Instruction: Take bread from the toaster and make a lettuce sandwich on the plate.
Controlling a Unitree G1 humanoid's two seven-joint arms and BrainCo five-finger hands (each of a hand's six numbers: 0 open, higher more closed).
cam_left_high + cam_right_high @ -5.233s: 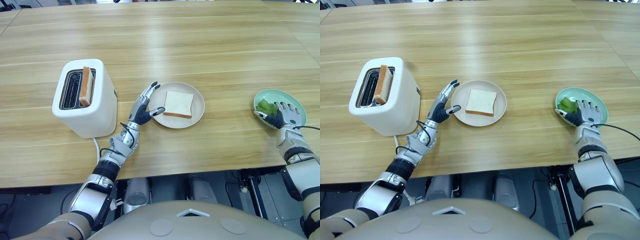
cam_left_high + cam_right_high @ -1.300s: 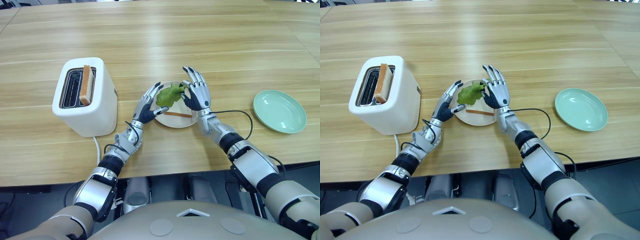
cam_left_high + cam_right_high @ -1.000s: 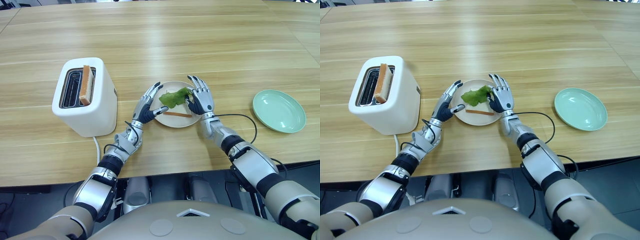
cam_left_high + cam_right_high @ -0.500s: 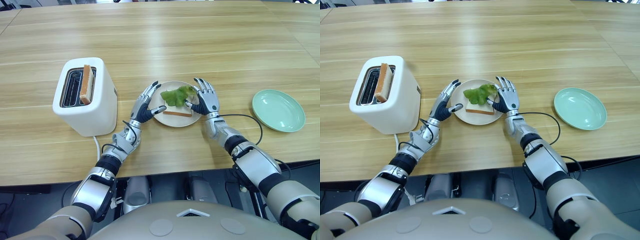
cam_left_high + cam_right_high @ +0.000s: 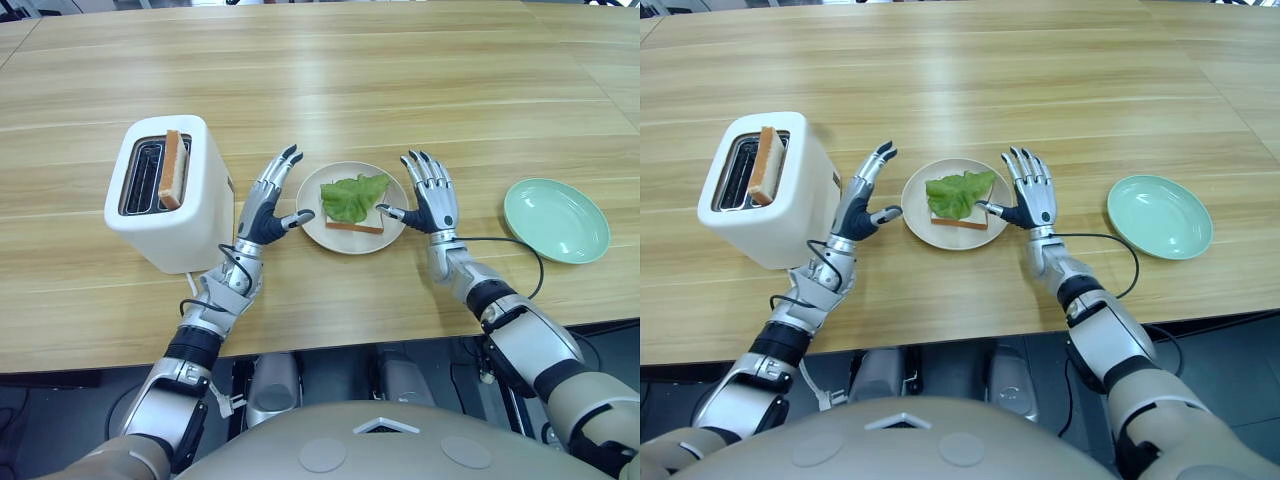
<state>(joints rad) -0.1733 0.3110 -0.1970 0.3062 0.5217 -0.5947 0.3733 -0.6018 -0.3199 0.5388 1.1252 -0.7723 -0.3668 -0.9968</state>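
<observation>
table (image 5: pixel 420 70): light wood, long planks | light: even, soft glare

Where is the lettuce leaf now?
In both eye views, the lettuce leaf lies on the bread slice on the plate, between the left robot hand and the right robot hand, right of the toaster.

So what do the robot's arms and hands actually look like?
Both arms are built from silver-grey metal segments with black bands at the joints. The left hand and right hand are silver with dark tips and dark palms. A black cable loops off the right wrist, and black wires run along the left.
</observation>
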